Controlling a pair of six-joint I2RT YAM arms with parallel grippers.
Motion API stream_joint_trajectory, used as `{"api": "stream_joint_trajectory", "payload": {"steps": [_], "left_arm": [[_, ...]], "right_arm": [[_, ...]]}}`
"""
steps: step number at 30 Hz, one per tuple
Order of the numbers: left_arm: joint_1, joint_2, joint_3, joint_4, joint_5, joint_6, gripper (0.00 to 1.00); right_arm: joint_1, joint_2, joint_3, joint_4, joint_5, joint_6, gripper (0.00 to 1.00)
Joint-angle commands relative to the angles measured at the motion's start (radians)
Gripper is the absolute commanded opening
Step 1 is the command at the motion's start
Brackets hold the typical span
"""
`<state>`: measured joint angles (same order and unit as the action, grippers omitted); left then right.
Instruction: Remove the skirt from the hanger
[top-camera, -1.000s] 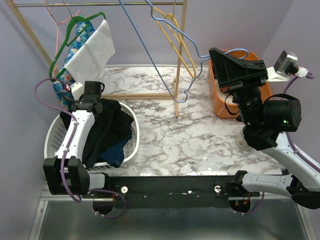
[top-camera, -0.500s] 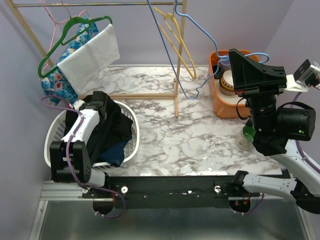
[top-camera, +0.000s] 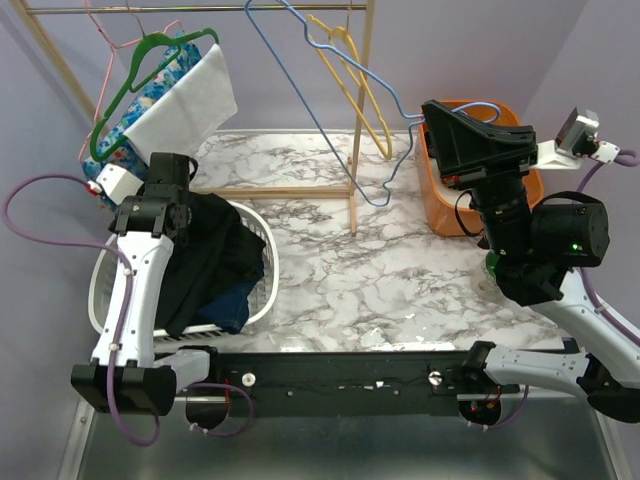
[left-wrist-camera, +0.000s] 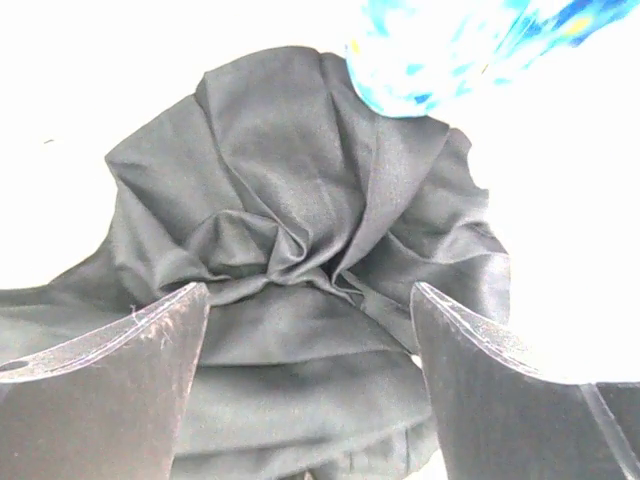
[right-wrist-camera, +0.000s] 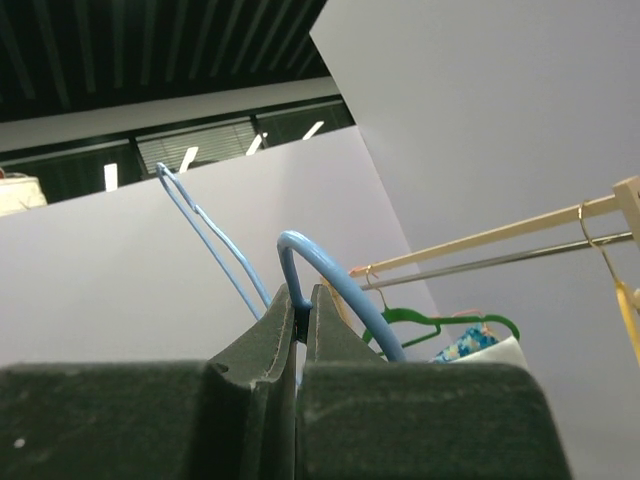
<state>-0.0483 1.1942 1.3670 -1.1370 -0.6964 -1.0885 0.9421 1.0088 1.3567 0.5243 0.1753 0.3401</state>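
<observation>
Black fabric fills the white laundry basket (top-camera: 268, 262) at the near left of the marble table (top-camera: 380, 270): the skirt (top-camera: 215, 255) lies there in a crumpled heap, spilling over a navy-blue garment (top-camera: 228, 312) whose edge shows at the near side of the basket. The left gripper (left-wrist-camera: 308, 295) hangs just above the heap, and in the left wrist view its fingers (left-wrist-camera: 120, 400) stand wide apart with nothing between them, the folds of the skirt (left-wrist-camera: 300, 230) lying loose below. At the far edge of that view a blue floral garment (left-wrist-camera: 450, 50) dips into sight. The hanger (top-camera: 310, 107), bare of any cloth, slants from the top of the scene down toward the right, where the right gripper (top-camera: 428, 108) clamps its wire over an orange bin (top-camera: 445, 215). The right wrist view shows the jaws pressed tight on the light-blue wire (right-wrist-camera: 296, 238) just under its curved bend. On the far left of the wooden rack (top-camera: 360, 120) a pink hanger carries the floral garment (top-camera: 150, 85) and a green one a white cloth (top-camera: 185, 105), and a yellow hanger (top-camera: 355, 85) hangs nearer the rack's right post, close beside the blue one.
</observation>
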Motion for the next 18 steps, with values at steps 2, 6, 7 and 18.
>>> {"api": "stream_joint_trajectory", "payload": {"steps": [2, 6, 7, 18], "left_arm": [[-0.002, -0.030, 0.160, -0.298, 0.060, -0.126, 0.93], [-0.002, -0.086, 0.153, -0.380, 0.230, -0.140, 0.91], [-0.002, -0.140, 0.127, -0.379, 0.270, -0.143, 0.90], [-0.002, -0.279, -0.182, -0.276, 0.469, -0.125, 0.87]], "right_arm": [[-0.002, 0.019, 0.018, -0.056, 0.021, 0.017, 0.01], [-0.002, 0.033, 0.010, -0.066, 0.020, 0.027, 0.01], [0.000, 0.036, 0.010, -0.069, 0.020, 0.025, 0.01], [0.000, 0.079, -0.013, -0.064, 0.027, 0.051, 0.01]]}}
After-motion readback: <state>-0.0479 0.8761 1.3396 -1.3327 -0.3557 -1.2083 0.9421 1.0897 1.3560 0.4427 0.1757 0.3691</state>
